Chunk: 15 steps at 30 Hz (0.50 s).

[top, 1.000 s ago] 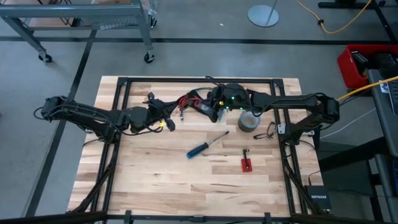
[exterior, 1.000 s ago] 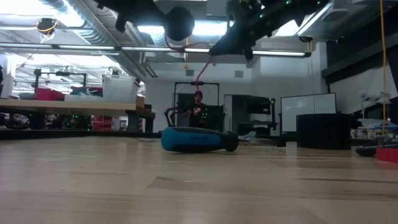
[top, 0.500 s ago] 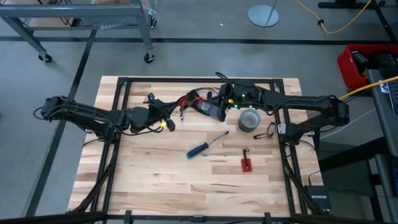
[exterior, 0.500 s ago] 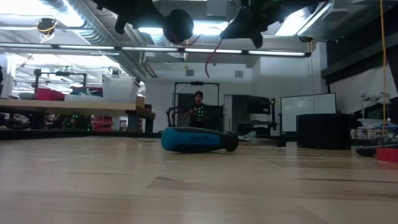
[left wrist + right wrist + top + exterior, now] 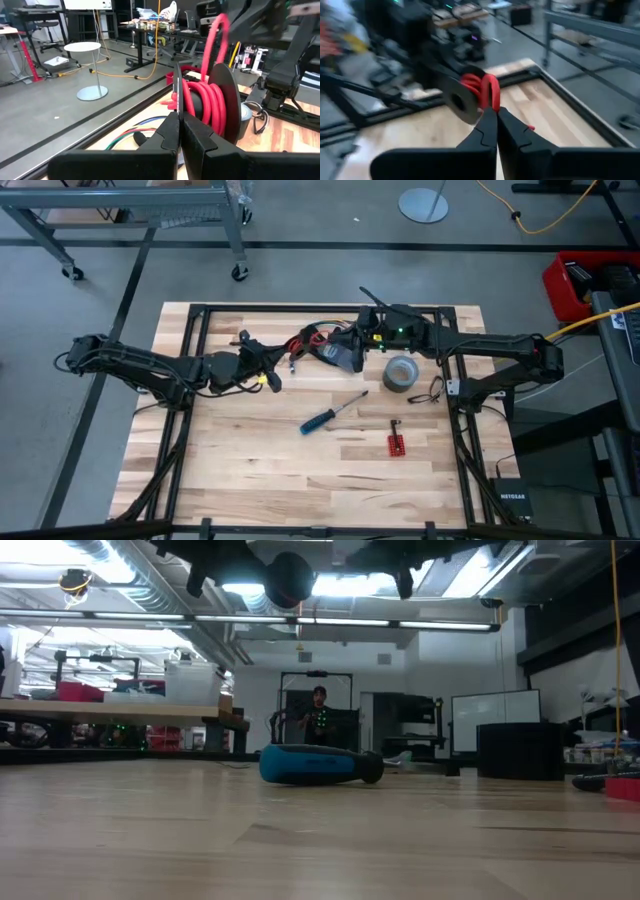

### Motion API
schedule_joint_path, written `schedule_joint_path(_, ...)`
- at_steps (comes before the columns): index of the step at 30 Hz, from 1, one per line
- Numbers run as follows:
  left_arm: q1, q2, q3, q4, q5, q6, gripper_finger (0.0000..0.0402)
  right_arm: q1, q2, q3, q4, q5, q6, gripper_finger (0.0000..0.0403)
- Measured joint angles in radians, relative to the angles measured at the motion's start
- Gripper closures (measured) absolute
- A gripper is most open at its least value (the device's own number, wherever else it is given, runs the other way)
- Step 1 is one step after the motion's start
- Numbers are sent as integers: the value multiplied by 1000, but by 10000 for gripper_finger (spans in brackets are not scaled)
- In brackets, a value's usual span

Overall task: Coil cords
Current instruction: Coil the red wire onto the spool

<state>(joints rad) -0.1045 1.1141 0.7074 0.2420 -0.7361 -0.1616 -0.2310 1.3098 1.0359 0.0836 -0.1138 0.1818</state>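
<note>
A black spool point(image 5: 220, 95) wound with red cord point(image 5: 200, 102) is held clear of the table between my two grippers, near the far edge point(image 5: 308, 343). My left gripper point(image 5: 178, 125) is shut on the spool; it also shows in the high view point(image 5: 285, 360). My right gripper point(image 5: 496, 116) is shut on the red cord just beside the spool point(image 5: 462, 102), and it reaches in from the table's right point(image 5: 348, 348). In the low view the spool point(image 5: 290, 575) hangs high above the table. My left gripper pinches the thin rim of the spool's near flange point(image 5: 177, 95) between its two fingers, coming level from the table's left. The spool is lifted clear, on edge, its winding beyond the fingertips. My right gripper pinches the red cord point(image 5: 488, 95) between its two fingers where it meets the winding. The fingers come level from the table's right. A free stretch of cord point(image 5: 216, 35) rises from the spool toward this gripper.
A blue-handled screwdriver point(image 5: 325, 418) lies mid-table. A grey tape roll point(image 5: 400, 373) and a dark wire loop point(image 5: 432, 390) lie at the right, a small red part point(image 5: 397, 444) nearer the front. The black frame rail point(image 5: 320, 308) runs along the far edge.
My right gripper has gone up and toward the table's right and far edge, still shut on the red cord. The cord's slack loop that hung below the spool has been drawn up. My left gripper and the spool have kept still.
</note>
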Motion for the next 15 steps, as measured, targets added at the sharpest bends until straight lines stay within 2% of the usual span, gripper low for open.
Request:
schedule_joint_path(4, 4, 0, 0, 2, 1, -2, 401, 1, 0, 0, 59, -111, 57, 402)
schedule_joint_path(10, 19, 7, 0, 3, 2, -10, 401, 2, 1, 0, 64, -190, 136, 402)
schedule_joint_path(15, 26, 35, 0, 7, 3, -24, 401, 2, 3, 0, 63, -214, 181, 402)
